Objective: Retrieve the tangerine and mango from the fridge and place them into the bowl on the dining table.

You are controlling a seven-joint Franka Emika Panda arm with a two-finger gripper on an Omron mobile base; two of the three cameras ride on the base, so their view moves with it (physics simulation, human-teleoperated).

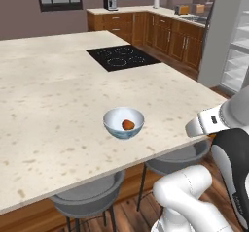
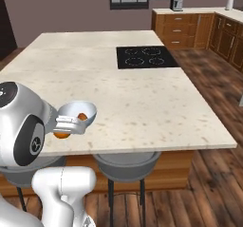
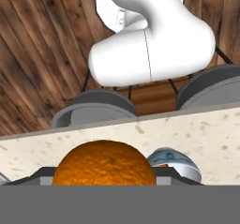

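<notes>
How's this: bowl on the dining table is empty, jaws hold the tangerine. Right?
No. The bowl is not empty: the left base view shows a small orange-red fruit in it. The bowl is on the dining table and the jaws hold the tangerine.

The hand (image 3: 104,184) grips an orange tangerine (image 3: 104,164), the white arm folded low.
</notes>
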